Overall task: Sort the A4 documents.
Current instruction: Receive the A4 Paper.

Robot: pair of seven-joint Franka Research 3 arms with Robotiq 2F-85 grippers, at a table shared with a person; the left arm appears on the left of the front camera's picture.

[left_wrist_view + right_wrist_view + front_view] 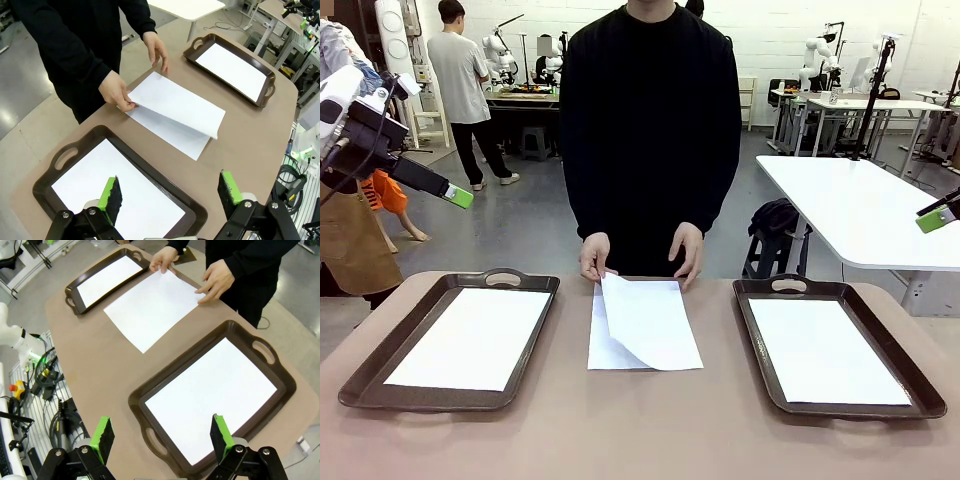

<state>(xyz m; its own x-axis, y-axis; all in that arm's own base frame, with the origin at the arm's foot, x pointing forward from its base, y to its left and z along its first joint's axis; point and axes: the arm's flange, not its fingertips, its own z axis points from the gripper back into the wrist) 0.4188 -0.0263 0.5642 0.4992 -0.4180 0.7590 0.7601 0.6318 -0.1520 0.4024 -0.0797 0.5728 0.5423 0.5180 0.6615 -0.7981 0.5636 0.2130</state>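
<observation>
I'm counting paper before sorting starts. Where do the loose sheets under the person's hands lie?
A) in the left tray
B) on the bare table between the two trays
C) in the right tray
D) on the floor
B: the loose sheets lie on the table, between the left tray and the right tray.

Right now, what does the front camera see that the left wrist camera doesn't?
Front view: a person in a grey T-shirt behind. Left wrist view: the left pincer, both green pads spread open, looking down on the left tray. Both: that tray and the right tray, an A4 document in each, and the person's hands on the middle pile's top sheet.
</observation>
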